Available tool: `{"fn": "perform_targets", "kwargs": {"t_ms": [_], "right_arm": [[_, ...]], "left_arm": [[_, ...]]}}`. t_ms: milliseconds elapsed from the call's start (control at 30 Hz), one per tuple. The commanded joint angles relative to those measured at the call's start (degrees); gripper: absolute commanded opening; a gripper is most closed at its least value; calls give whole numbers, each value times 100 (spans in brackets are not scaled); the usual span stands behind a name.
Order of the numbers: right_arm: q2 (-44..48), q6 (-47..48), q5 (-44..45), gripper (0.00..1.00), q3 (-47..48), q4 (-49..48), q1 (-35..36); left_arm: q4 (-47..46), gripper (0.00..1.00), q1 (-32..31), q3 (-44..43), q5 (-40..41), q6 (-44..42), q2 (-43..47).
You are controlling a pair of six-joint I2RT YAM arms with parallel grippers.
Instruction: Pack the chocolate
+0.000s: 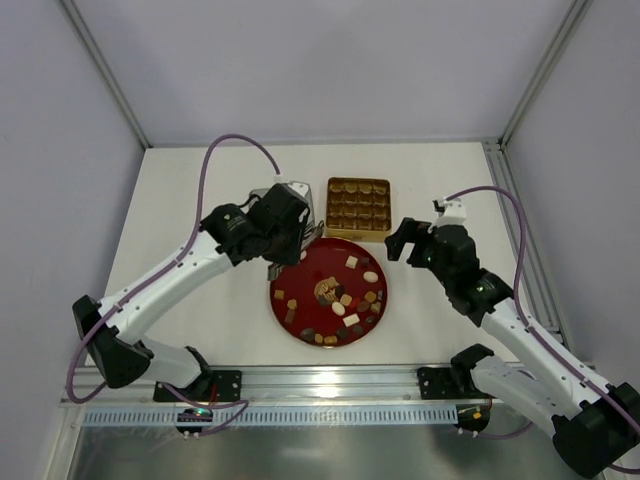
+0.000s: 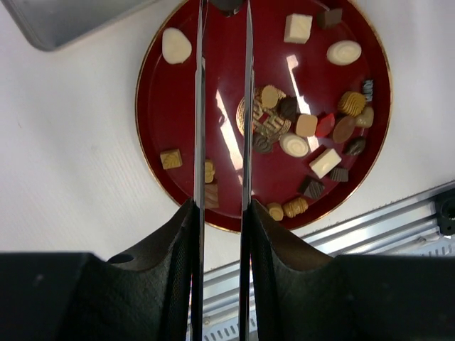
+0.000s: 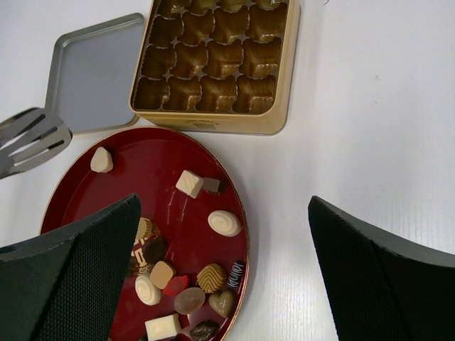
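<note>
Tin (image 3: 213,122) far rows cut off; tongs (image 2: 200,106) tips at left edge of frame; plate (image 3: 142,163) partly behind fingers (image 3: 71,284).

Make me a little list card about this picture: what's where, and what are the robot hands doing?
chocolates: on the red plate, none packed yet
gold tin: beyond the plate, cells look empty
lid: off, beside the tin
left gripper: shut on metal tongs, over the plate
right gripper: open, holding nothing
</note>
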State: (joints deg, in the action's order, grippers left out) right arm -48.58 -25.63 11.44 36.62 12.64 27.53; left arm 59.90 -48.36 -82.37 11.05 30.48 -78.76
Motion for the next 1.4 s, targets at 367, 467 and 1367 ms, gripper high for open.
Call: {"fn": "perform_targets", "kwargs": {"t_ms": [367,467,1367], "right_arm": [[305,58,297,100,310,273,7],[358,75,350,100,337,326,7],[463,137,420,100,372,502,7]], "left_arm": [[-268,20,247,-2695,891,-745,-2432],[-251,21,397,-3197,846,-807,-2960],[-470,22,784,-4191,398,-1123,-4332]]}}
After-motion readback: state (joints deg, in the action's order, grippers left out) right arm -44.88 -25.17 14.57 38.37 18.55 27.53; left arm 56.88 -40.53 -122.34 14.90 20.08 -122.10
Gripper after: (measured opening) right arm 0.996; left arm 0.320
